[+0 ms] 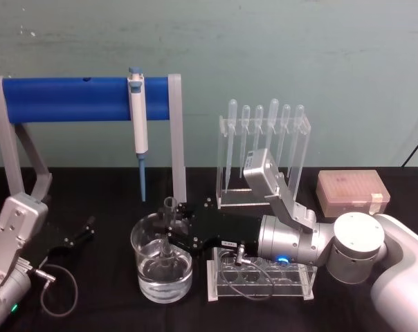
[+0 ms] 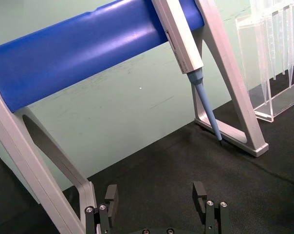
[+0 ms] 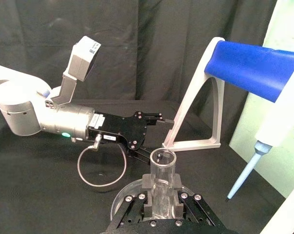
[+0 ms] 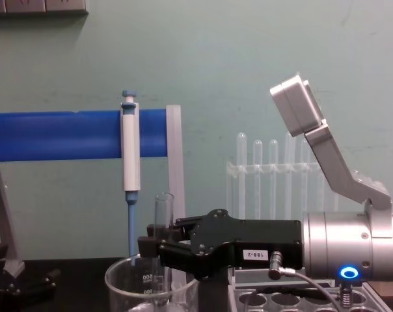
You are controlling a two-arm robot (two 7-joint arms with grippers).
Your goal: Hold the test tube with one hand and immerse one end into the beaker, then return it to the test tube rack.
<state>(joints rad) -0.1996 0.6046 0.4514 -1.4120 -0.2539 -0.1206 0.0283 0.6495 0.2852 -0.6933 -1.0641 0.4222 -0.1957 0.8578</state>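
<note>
Test tube (image 1: 170, 209) stands upright over the beaker (image 1: 152, 285), clamped between the two fingers of the right gripper (image 1: 171, 232), which reaches in from the right just above the beaker's rim. We note a clear glass tube with a plain open rim. It looks empty in its upper part, which rises above the fingers.

Hard to read:
- The middle of the tube is covered by the black fingers in the head and chest views.
- The lower end drops inside the beaker. We see it only through curved glass and clear liquid, so we cannot tell whether the tip is under the surface.
- The chest view cuts off the beaker's base, and only the white marks near the rim are legible.
- The rack (image 1: 261, 282) sits on the black bench (image 1: 105, 200) just right of the beaker, with its top partly hidden by the right wrist and a cable.

Left gripper (image 2: 155, 195) is parked low at the left of the bench, near the foot of the blue stand (image 1: 84, 99). Its fingers are apart and hold nothing. A pipette (image 1: 138, 117) hangs from the stand.
</note>
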